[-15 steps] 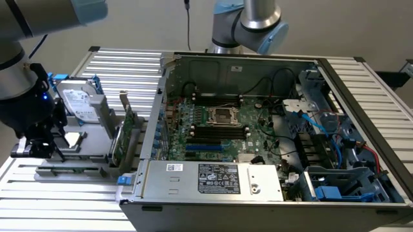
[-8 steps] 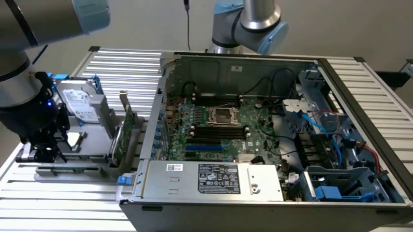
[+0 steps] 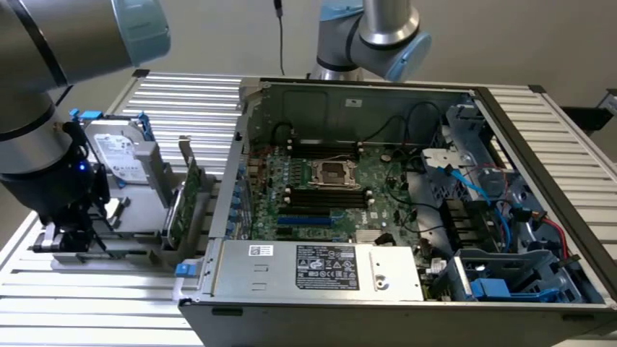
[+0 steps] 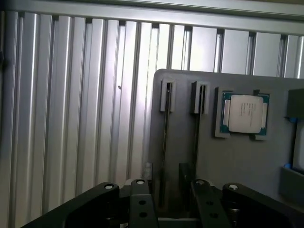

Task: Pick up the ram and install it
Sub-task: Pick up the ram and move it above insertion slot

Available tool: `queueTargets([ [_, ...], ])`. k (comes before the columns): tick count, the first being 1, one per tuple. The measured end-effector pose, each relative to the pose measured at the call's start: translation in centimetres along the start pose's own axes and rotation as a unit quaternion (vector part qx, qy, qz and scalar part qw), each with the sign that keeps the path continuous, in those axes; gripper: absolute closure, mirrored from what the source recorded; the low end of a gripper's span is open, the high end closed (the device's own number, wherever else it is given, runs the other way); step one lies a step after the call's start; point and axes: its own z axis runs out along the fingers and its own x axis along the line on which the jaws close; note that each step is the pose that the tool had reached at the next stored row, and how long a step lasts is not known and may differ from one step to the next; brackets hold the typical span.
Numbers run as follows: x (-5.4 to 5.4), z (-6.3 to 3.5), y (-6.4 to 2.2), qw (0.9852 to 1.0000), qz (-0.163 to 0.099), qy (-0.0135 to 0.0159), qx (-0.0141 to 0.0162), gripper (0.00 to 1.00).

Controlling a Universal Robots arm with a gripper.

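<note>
Ram (image 4: 165, 142) stands on edge in a grey tray (image 4: 237, 161) in the wrist view, the gripper (image 4: 168, 204) fingers apart around its near end; a second stick (image 4: 197, 142) just beside could be knocked if the grip drifts. Exterior view: the arm (image 3: 39, 166) hangs low beside hard drive (image 3: 121, 155) and expansion card (image 3: 191, 195), tight quarters, the open case (image 3: 405, 323) to that view's right.

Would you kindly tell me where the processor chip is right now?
In the wrist view, the processor chip lies flat in a recess of the grey tray, next to the two slotted holders.
</note>
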Motion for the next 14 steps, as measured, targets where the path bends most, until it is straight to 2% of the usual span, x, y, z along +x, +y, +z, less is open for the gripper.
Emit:
queueTargets([
  [7, 0.4, 1.25, -0.46, 1.0000, 0.000, 0.0000, 0.0000, 0.64],
  [12, 0.0, 2.17, -0.51, 1.0000, 0.000, 0.0000, -0.0001, 0.64],
  [14, -0.3, 2.50, -0.32, 1.0000, 0.000, 0.0001, 0.0015, 0.64],
])
